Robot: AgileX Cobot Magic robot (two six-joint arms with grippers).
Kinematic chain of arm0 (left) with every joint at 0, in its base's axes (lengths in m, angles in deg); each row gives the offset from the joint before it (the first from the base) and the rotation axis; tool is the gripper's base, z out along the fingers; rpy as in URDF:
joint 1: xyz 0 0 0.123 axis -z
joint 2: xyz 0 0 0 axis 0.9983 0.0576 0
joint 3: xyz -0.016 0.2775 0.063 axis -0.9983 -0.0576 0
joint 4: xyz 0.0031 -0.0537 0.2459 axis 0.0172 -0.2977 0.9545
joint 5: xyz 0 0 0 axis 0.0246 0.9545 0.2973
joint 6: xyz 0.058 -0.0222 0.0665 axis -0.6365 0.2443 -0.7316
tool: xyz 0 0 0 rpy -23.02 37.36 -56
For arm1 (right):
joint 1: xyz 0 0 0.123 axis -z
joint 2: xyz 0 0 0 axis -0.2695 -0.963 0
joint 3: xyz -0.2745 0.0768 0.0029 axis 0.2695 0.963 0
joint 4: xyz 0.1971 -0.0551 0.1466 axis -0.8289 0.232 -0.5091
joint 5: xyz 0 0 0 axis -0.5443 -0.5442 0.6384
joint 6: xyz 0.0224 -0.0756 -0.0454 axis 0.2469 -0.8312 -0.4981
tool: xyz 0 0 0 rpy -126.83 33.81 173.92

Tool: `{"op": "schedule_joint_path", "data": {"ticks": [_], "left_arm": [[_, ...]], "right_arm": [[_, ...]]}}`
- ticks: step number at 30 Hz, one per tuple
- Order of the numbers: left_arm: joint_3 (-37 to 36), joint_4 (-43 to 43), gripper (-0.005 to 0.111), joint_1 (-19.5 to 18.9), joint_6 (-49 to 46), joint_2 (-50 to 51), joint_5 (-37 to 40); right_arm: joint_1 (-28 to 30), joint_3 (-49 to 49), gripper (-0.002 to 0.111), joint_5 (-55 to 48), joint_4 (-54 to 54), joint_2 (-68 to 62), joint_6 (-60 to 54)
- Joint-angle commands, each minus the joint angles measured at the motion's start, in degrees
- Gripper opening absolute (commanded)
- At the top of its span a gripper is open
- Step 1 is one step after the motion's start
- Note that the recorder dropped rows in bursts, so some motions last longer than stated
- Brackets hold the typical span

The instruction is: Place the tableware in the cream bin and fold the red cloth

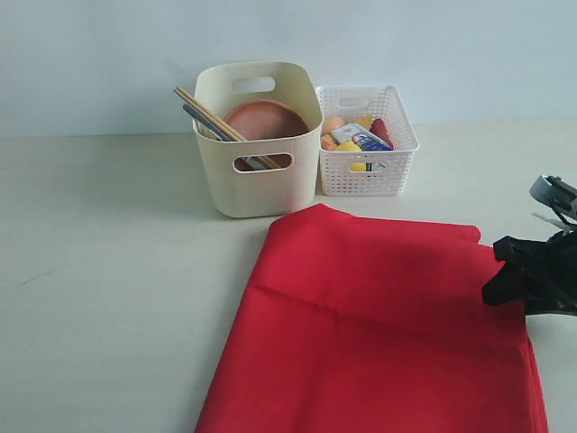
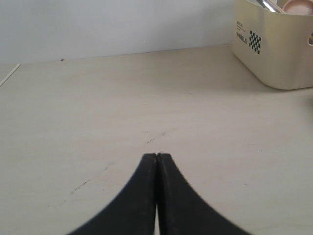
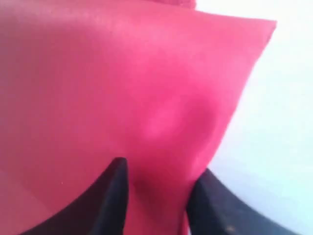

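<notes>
The red cloth (image 1: 379,325) lies spread on the table at the front right. My right gripper (image 1: 505,271) is at the cloth's right edge near the far corner. In the right wrist view its fingers (image 3: 120,181) stand apart, with a raised ridge of the red cloth (image 3: 122,88) between them. The cream bin (image 1: 261,189) stands at the back and holds a brown wooden plate (image 1: 266,120) and chopsticks (image 1: 209,115). My left gripper (image 2: 157,155) is shut on nothing over bare table, with the cream bin (image 2: 274,49) off to one side. It does not show in the exterior view.
A white lattice basket (image 1: 365,171) with food items and a small carton stands right beside the cream bin. The pale table (image 1: 108,271) stretches bare to the left of the cloth. A wall closes the back.
</notes>
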Motion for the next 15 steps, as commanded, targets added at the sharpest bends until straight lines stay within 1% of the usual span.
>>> {"op": "schedule_joint_path", "data": {"ticks": [1, 2, 4, 5, 7, 9, 12, 15], "left_arm": [[-0.17, 0.19, 0.000, -0.17, -0.10, -0.33, -0.37], [-0.17, 0.19, 0.000, -0.17, -0.10, -0.33, -0.37], [-0.17, 0.19, 0.000, -0.17, -0.10, -0.33, -0.37], [-0.17, 0.19, 0.000, -0.17, -0.10, -0.33, -0.37], [-0.17, 0.19, 0.000, -0.17, -0.10, -0.33, -0.37], [-0.17, 0.19, 0.000, -0.17, -0.10, -0.33, -0.37], [-0.17, 0.19, 0.000, -0.17, -0.10, -0.33, -0.37], [-0.17, 0.19, 0.000, -0.17, -0.10, -0.33, -0.37]], "right_arm": [[-0.03, 0.48, 0.007, 1.92, 2.17, -0.01, -0.52], [-0.03, 0.48, 0.000, 2.22, 3.07, -0.01, -0.41], [-0.03, 0.48, 0.000, 3.24, 4.35, -0.01, 0.37], [-0.03, 0.48, 0.000, 4.85, 6.57, -0.01, 2.57], [0.11, 0.48, 0.000, 8.84, 14.52, -0.01, 10.46], [1.00, 0.35, 0.000, 10.57, 21.23, -0.01, 16.78], [3.05, -1.15, 0.000, 10.12, 27.95, -0.01, 23.95], [5.02, -3.10, 0.000, 8.23, 30.83, 0.10, 26.90]]}}
